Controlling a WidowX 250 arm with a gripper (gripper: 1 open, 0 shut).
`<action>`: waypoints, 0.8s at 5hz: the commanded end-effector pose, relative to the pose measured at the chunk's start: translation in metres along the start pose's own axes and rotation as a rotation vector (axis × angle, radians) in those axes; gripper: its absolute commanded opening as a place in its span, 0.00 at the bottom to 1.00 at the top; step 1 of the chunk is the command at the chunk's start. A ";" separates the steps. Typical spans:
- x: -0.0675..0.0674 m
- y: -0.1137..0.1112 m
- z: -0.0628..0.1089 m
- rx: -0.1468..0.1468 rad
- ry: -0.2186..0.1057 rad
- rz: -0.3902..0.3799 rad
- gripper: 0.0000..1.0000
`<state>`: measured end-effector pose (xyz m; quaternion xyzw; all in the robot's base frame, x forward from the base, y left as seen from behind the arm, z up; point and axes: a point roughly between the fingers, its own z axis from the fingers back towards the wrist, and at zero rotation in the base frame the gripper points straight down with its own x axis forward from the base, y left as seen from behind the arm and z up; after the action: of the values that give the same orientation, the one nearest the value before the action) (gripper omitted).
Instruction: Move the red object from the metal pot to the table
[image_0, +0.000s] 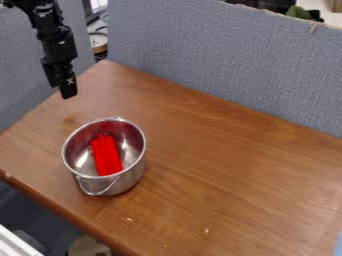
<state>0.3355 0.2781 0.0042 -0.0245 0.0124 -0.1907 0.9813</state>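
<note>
The red object (106, 155) lies inside the metal pot (130, 175), a shiny round pot standing on the near left part of the wooden table (227, 180). Its thin wire handle hangs at the front. My gripper (64, 88) hangs pointing down over the table's far left corner, well up and to the left of the pot and apart from it. Its dark fingers hold nothing; how wide they stand does not show at this size.
A grey fabric partition (227, 60) runs behind the table. The table's left edge and front edge lie close to the pot. Brown tabletop stretches to the right of the pot.
</note>
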 end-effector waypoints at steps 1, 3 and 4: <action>0.002 -0.012 0.027 0.103 -0.058 -0.016 1.00; -0.011 -0.047 0.016 0.128 -0.038 -0.057 1.00; -0.020 -0.060 0.009 0.136 -0.041 -0.100 1.00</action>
<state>0.2892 0.2218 -0.0140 0.0026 0.0056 -0.2402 0.9707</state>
